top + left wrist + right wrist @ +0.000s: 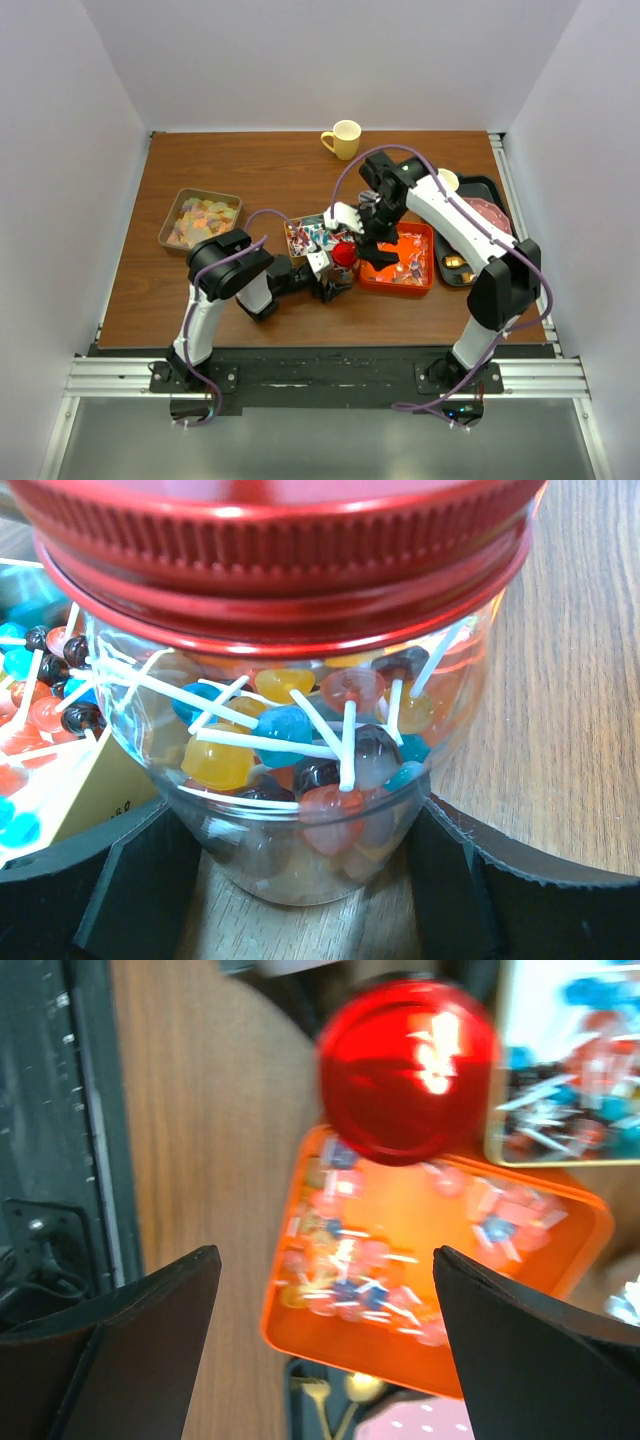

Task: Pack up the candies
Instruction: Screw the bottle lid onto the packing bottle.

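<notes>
Left arm (225,275) folded low, reaching right, left gripper (328,278) clamped on jar (300,730), right arm (460,225) arched over, right gripper (325,1260) jaws wide apart.

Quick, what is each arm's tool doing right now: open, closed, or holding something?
Left tool: closed on the clear jar.
Right tool: open, holding nothing.

A robotics lab test cell is shown. A wooden desk (200,300) is boxed in on three sides by plain white panels (60,180). A left arm (205,320) and a right arm (450,215) are bolted to an aluminium rail (330,382) at the near edge, and purple cables (547,295) are run along them. A yellow mug (344,139) and trays of candies (200,220) are set out on the desk.
</notes>
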You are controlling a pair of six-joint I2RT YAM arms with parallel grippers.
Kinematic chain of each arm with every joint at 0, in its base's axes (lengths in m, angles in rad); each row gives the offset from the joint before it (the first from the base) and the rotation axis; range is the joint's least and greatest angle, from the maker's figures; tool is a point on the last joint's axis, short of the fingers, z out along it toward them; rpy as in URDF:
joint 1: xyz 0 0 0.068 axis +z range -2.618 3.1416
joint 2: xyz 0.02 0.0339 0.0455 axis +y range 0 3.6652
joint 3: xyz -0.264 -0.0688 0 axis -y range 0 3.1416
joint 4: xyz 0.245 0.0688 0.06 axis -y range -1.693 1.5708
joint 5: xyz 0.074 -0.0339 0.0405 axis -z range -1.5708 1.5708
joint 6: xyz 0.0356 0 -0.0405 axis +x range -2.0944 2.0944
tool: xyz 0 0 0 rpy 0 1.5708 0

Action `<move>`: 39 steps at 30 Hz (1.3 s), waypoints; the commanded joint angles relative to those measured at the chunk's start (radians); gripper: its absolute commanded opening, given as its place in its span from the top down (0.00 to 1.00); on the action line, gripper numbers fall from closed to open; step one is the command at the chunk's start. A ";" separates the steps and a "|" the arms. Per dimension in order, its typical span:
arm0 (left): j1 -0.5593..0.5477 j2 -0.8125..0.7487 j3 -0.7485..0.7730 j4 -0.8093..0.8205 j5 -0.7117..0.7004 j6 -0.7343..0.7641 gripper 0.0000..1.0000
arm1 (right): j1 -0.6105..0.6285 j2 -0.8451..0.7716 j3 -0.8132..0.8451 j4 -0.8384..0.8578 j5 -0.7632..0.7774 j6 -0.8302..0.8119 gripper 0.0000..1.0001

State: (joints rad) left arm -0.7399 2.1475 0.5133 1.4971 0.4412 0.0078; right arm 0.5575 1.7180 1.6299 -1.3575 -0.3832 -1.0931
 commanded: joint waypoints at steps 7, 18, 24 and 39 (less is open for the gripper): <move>0.023 0.041 -0.016 -0.161 -0.056 -0.016 1.00 | 0.002 0.133 0.245 -0.163 -0.152 -0.207 0.04; 0.024 0.032 -0.018 -0.166 -0.061 -0.012 1.00 | 0.091 0.193 0.232 -0.226 -0.152 -0.407 0.03; 0.023 0.038 -0.015 -0.166 -0.065 -0.012 1.00 | 0.128 0.138 0.147 -0.226 -0.145 -0.392 0.04; 0.022 0.051 -0.002 -0.189 -0.070 -0.015 1.00 | 0.101 0.086 0.045 -0.229 -0.065 -0.286 0.09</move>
State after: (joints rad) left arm -0.7399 2.1475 0.5163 1.4929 0.4412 0.0090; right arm 0.6823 1.8759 1.6981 -1.3167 -0.4808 -1.4254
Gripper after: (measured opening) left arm 0.788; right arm 0.913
